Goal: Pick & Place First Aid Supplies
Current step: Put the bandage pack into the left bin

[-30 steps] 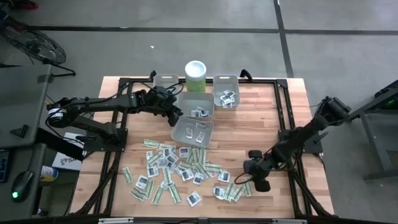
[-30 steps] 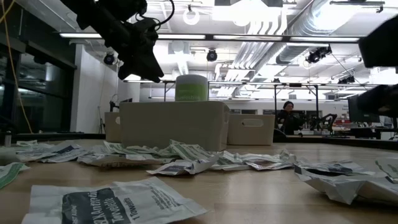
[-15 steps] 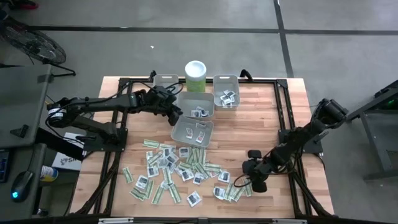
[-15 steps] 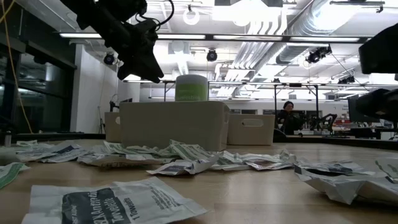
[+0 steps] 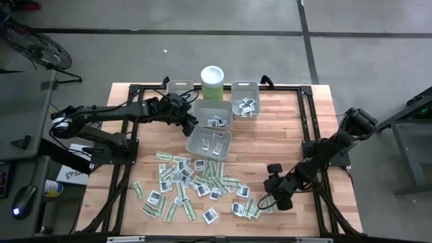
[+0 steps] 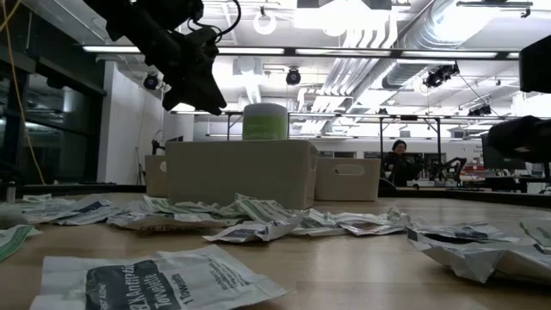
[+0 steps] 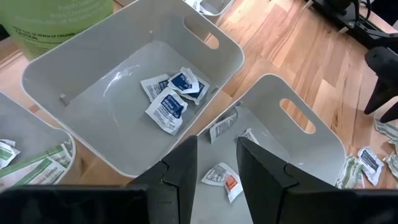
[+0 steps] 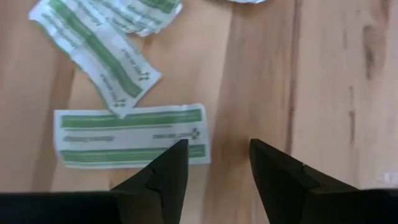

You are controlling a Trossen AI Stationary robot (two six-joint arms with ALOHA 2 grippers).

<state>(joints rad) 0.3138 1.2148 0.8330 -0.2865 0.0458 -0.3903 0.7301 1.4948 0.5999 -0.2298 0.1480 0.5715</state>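
Middle bin [image 7: 81, 93] holds four printed squares; near bin [image 7: 311, 134] three packets. Left gripper [image 7: 216, 163] hovers above them, fingers narrow, empty. Right gripper [image 8: 214, 163], fingers apart, empty, hangs over green strips [image 8: 130, 135] on the bench [image 5: 270, 142]. Far right bin holds several packets.

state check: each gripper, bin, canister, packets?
Left gripper: jaws open, empty, above the bins.
Right gripper: jaws open, empty, over a green-striped strip.
Middle bin: holds a few square packets.
Near bin: holds a few packets.
Far right bin: holds several packets.
Far left bin: contents unclear.
Canister: upright, lid on.
Loose packets: scattered on the table.
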